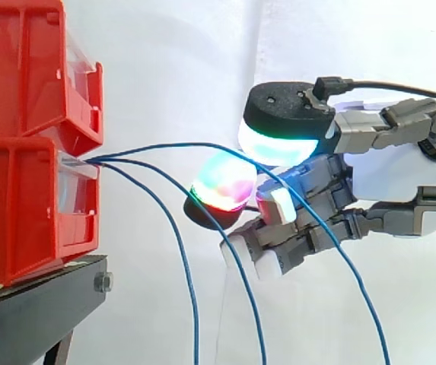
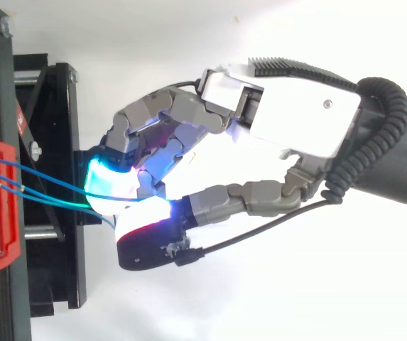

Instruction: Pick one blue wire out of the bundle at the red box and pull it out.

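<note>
**Status.** The grasp is not yet made; the extraction is not yet done.

**Hand.** The hand (image 1: 400, 176) enters from the right with its fingers curled. Its opposed glowing fingertips (image 1: 278, 141) are at the upper blue wire (image 1: 164, 145), which is not yet pinched between the pads. In the top view, the hand (image 2: 302, 121) sits just off the edge of the black stand (image 1: 42, 304).

**Wire position.**
- The upper blue wire leaves the slot between the 2 stacked red bins (image 1: 20, 213), arcs across to the pads, then drops past the hand toward the lower edge.
- Its bin end sits in the slot, so the full pull-out is judged to be left.
- The 2 lower blue wires (image 1: 194, 304) hang from the same slot in loose curves below the upper one.

**Materials.**
- Wires: thin, smooth-jacketed and flexible, forming gentle bends without kinks.
- Bins: rigid, glossy moulded plastic, each with a clear front panel.
- Stand: matte black, with a bolt head at its corner.
- Pads: thick, rounded and translucent, one backed by a black cap.
- Hand links: hard grey and white shells.
- White curtain (image 1: 164, 61): soft folds.
</note>
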Available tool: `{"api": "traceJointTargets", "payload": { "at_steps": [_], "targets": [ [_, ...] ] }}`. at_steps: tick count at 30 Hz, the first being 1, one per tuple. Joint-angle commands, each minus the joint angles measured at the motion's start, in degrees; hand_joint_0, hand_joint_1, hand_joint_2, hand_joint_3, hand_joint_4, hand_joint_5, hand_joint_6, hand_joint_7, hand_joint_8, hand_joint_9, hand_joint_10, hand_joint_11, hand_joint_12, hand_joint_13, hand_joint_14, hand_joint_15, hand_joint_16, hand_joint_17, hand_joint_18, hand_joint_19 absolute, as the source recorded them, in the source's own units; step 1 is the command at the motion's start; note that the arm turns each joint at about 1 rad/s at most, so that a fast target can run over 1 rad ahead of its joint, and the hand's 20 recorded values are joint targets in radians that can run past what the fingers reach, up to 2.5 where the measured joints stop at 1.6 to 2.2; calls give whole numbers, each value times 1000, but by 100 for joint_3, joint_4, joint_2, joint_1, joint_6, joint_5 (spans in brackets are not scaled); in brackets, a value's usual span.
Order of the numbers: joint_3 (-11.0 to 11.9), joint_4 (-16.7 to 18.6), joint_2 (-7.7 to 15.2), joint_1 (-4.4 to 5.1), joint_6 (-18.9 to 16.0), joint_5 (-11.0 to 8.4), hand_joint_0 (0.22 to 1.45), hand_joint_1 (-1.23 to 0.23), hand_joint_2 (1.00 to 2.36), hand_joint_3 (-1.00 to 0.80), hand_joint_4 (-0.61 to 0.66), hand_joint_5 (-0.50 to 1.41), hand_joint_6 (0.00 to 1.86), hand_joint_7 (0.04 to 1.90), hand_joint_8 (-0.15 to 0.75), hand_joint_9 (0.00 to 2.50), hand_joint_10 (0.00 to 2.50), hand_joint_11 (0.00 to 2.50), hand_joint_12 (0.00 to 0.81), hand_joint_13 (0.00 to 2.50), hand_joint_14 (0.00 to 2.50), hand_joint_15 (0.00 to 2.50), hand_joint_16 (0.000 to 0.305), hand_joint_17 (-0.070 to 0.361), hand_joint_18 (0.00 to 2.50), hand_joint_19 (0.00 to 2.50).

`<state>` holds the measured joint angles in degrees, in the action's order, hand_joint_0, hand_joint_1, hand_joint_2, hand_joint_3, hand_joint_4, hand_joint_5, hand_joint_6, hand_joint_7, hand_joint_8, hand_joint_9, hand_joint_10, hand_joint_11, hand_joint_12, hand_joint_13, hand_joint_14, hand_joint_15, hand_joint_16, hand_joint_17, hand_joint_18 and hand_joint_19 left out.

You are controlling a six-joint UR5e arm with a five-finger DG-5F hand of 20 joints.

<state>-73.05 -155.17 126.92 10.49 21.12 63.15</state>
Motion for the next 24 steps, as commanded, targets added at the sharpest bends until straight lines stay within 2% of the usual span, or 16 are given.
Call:
{"api": "traceJointTargets", "payload": {
  "at_steps": [1,11,15,24],
  "targets": [
    [2,4,0,-3,-3,-4,604,-720,1014,-285,157,-125,873,822,275,1126,29,890,373,753,21,501,55,123,583,611],
    [-7,-5,0,-3,-3,-4,604,-725,1016,-280,161,-117,894,834,270,1166,29,890,373,783,21,509,54,122,597,618],
    [2,4,0,-3,-3,-4,589,-684,1012,-337,151,-108,876,845,264,1199,30,874,373,796,21,504,54,122,606,634],
    [2,4,0,6,-3,-4,582,-602,1013,-331,134,-87,840,938,263,1260,30,861,377,821,22,506,55,123,612,653]
  ]
}}
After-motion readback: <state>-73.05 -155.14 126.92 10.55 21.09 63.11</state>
